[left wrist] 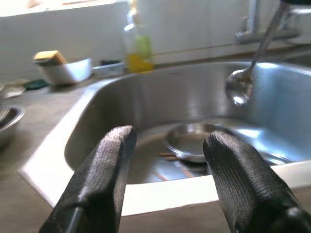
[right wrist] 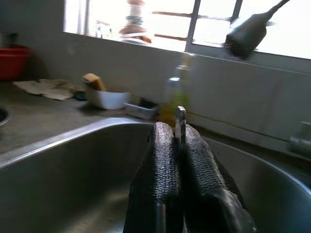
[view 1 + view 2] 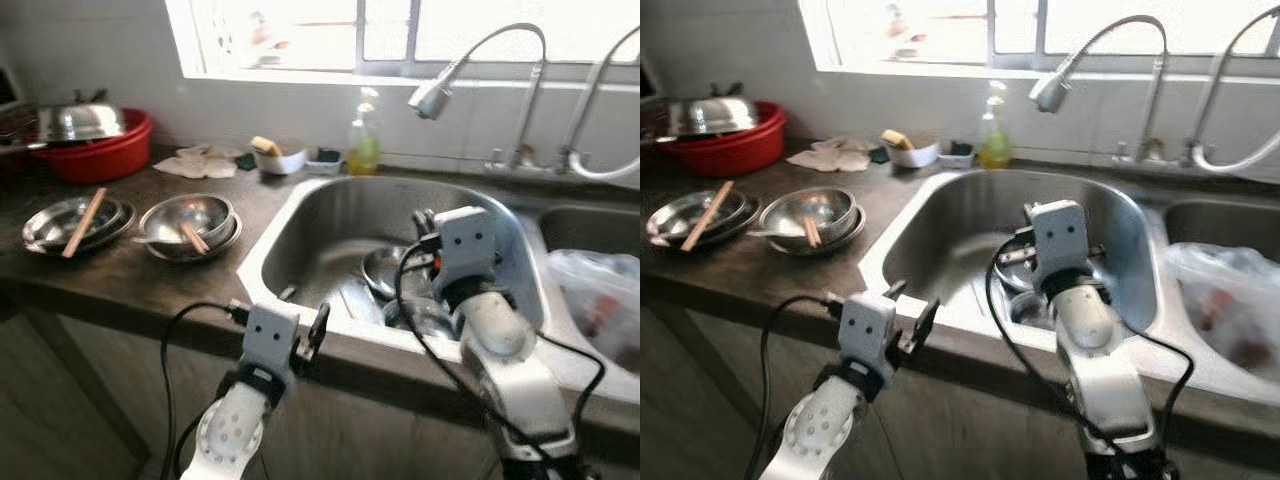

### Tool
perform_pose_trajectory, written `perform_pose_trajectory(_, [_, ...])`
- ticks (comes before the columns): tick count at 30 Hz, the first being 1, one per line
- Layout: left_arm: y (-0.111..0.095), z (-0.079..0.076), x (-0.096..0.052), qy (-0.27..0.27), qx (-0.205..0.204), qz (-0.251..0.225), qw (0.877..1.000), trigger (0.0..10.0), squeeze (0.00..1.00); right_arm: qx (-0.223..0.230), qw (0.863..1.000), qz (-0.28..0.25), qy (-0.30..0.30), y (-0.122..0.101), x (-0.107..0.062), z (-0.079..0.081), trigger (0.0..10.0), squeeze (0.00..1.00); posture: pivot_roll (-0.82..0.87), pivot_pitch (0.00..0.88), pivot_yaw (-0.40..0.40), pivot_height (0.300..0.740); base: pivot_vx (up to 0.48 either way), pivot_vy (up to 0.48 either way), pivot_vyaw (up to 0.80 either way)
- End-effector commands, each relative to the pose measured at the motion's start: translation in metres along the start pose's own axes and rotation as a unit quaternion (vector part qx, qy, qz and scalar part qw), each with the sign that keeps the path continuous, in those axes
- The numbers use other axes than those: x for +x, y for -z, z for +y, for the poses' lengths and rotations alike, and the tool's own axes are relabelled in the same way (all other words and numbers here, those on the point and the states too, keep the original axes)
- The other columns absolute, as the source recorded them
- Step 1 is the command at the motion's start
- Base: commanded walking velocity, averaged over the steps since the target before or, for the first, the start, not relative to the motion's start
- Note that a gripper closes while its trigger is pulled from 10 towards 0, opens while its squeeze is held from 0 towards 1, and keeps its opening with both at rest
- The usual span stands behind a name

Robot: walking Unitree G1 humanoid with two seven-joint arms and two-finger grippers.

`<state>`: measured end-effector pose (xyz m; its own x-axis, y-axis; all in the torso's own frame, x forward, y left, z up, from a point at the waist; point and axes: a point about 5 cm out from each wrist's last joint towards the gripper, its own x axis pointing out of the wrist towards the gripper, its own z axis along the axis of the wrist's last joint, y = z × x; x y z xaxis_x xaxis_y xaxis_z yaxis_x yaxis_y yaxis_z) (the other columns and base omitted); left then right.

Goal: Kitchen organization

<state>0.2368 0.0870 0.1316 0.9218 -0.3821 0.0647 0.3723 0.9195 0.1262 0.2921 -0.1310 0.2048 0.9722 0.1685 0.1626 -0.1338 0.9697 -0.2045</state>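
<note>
My right gripper [image 3: 426, 222] hangs over the steel sink [image 3: 330, 215], shut on the thin handle [image 2: 181, 119] of a metal spoon. The spoon's bowl [image 1: 239, 90] hangs in the air above the basin. My left gripper [image 3: 305, 320] is open and holds nothing, just in front of the sink's front rim [image 1: 160, 194]. On the sink floor lie a steel dish [image 1: 194, 141] and some chopsticks [image 1: 170, 162]. Left of the sink, two stacks of steel bowls [image 3: 190, 225] [image 3: 75, 222] rest on the dark counter, each with a wooden chopstick across it.
A red basin [image 3: 100, 150] holding a steel lid stands at the back left. A soap bottle [image 3: 363, 140], a white bowl with a sponge [image 3: 278, 158] and a cloth [image 3: 200, 162] line the wall. The faucet head [image 3: 435, 97] overhangs the sink. A plastic bag [image 3: 600, 295] lies in the right basin.
</note>
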Motion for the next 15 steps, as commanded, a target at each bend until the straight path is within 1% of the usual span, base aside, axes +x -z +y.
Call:
perform_pose_trajectory(1, [-0.001,0.002,0.000,-0.003,0.003,-0.001,1.000,10.0,0.00,-0.005,1.000,0.013,-0.005,0.003,0.001,0.002,10.0,0.00,0.04,0.000,-0.020,0.740,0.330,0.000,0.00])
perform_pose_trajectory(7, [0.000,0.001,-0.001,-0.003,0.006,0.001,1.000,10.0,0.00,-0.011,0.999,0.031,-0.001,0.010,0.001,0.001,10.0,0.00,0.04,0.000,-0.021,0.740,0.322,0.000,0.00])
perform_pose_trajectory(9, [0.006,-0.001,-0.002,0.002,0.005,0.018,1.000,10.0,0.00,-0.016,0.999,0.042,0.003,0.013,0.002,0.000,10.0,0.00,0.04,0.000,-0.020,0.740,0.000,0.000,0.00])
perform_pose_trajectory(15, [0.010,-0.005,-0.006,0.009,0.001,0.026,1.000,10.0,0.00,-0.016,0.997,0.069,0.002,0.026,0.004,-0.003,10.0,0.00,0.04,0.000,-0.022,0.740,0.000,0.000,0.00])
